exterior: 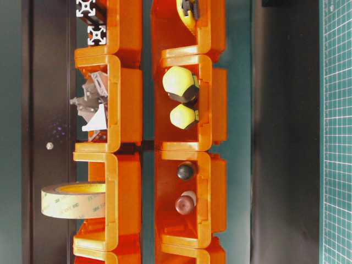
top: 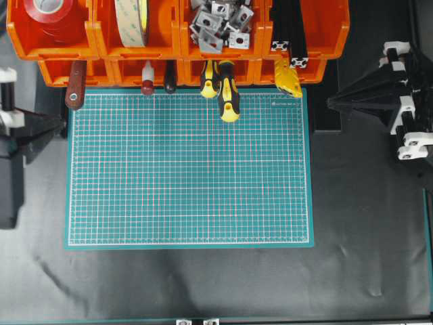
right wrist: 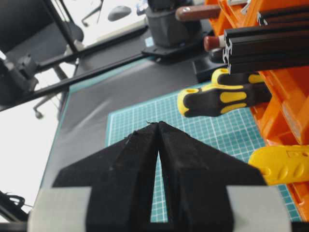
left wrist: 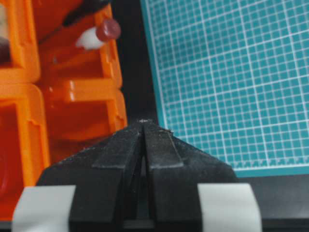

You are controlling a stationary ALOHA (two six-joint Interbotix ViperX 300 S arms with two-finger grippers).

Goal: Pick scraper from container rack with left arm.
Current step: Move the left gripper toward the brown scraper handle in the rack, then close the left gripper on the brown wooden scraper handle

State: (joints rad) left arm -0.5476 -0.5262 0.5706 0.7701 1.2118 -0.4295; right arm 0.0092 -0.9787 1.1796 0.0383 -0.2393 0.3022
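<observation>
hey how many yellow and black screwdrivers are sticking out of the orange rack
2. Both poke out of the same lower bin of the container rack, side by side: the shorter screwdriver on the left, the longer screwdriver reaching over the green mat. More could be hidden deeper inside.

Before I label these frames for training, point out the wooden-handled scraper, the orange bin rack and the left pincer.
Reddish-brown wooden-handled scraper [top: 75, 87]: overhead view, on the handle.
Orange plastic bin rack [top: 57, 49]: overhead view, on a bin's front wall.
Left pincer [left wrist: 143, 124]: left wrist view, at the shut tips.
</observation>
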